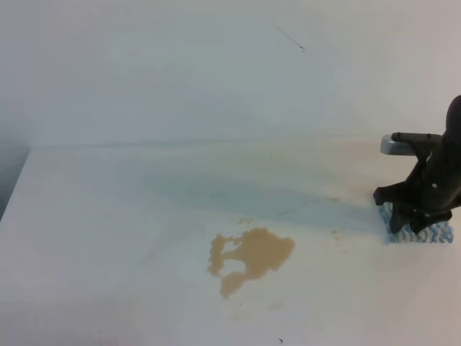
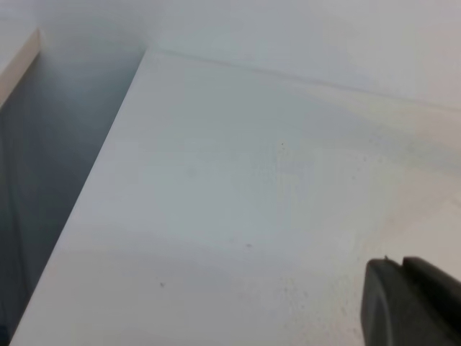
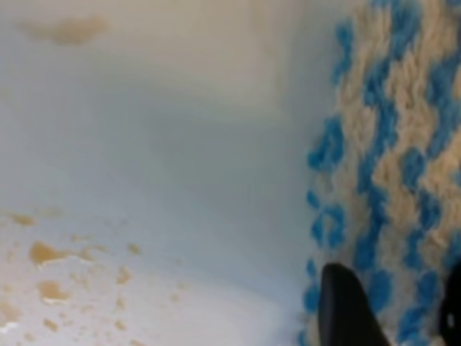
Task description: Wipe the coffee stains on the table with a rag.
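The coffee stains (image 1: pixel 248 256) form a tan, lobed blotch on the white table (image 1: pixel 130 216), front of centre, with small specks (image 1: pixel 336 234) to its right. The blue-and-white zigzag rag (image 1: pixel 425 232) lies flat at the table's right side. My right gripper (image 1: pixel 414 216) stands on it, pointing down, fingers apart. In the right wrist view the rag (image 3: pixel 389 158) fills the right side, one fingertip (image 3: pixel 349 306) rests on it, and tan specks (image 3: pixel 43 252) dot the table to the left. Only a black tip of my left gripper (image 2: pixel 407 303) shows, above bare table.
The table's left edge (image 1: pixel 13 187) drops into a dark gap (image 2: pixel 43 187). A plain white wall (image 1: pixel 216 65) rises behind the table's back edge and bears a small dark mark (image 1: pixel 301 48).
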Controlling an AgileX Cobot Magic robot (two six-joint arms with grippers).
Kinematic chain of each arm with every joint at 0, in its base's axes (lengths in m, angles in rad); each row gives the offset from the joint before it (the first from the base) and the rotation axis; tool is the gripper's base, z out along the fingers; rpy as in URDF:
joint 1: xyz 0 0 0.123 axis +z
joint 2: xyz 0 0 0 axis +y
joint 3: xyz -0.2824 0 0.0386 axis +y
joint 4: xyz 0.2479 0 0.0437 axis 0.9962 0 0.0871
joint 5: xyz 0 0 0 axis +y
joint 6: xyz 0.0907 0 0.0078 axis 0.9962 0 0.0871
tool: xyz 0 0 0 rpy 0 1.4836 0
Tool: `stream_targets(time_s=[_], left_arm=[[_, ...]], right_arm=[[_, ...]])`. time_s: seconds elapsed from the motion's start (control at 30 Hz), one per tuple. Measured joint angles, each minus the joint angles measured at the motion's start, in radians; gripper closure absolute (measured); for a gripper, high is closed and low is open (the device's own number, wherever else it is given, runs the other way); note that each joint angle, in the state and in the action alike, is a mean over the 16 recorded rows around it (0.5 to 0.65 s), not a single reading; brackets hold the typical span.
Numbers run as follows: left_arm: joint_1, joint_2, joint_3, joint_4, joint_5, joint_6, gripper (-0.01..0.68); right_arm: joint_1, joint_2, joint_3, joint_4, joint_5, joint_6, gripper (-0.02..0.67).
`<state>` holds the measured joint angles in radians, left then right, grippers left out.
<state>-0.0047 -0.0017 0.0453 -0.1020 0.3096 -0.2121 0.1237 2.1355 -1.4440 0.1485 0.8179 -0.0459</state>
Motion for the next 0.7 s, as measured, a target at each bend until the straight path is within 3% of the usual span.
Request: stream_targets(time_s=[0.4,0.7], left_arm=[[0.000,0.000,0.000,0.000,0.000,0.000,0.672],[0.000,-0.005,0.000,0.000,-0.001,0.000,0.672]], right_arm=[[0.002,0.009,-0.009,0.035,0.051,-0.110,0.596],[0.037,-0.008,-0.011,0.237,0.104,-0.276,0.620]])
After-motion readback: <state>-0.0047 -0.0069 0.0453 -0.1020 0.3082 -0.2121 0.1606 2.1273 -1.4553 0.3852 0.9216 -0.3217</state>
